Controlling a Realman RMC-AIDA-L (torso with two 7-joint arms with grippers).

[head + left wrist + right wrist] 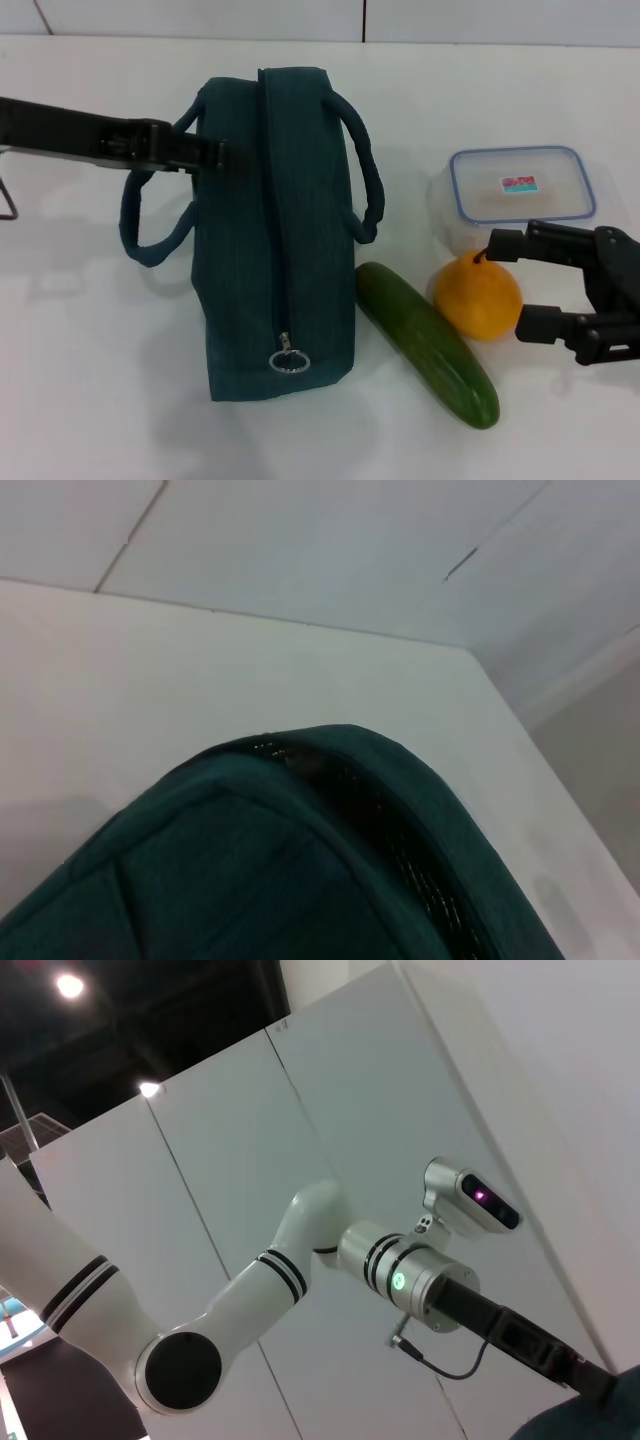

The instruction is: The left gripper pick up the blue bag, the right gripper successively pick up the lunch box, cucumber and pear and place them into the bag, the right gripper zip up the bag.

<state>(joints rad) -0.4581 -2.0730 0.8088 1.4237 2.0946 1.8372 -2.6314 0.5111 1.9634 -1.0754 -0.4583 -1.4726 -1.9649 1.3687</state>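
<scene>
Opening step, judged: left claw at the blue bag near its handle — grip state impossible to tell. Right claw spread wide well above the table, not clenched. Next: securing and lifting the bag, already unzipped — lunch box first.

Nothing here can be read: the lunch box lid carries a small red-and-blue label, but its print is too small to make out.

On my feed the left end effector is a flat black claw on a long black segment. Behind it I see a silver cylindrical wrist with a green light, a thin black cable looping beneath, then white jointed links with black bands. The right end effector is a black, blocky two-fingered claw.
</scene>
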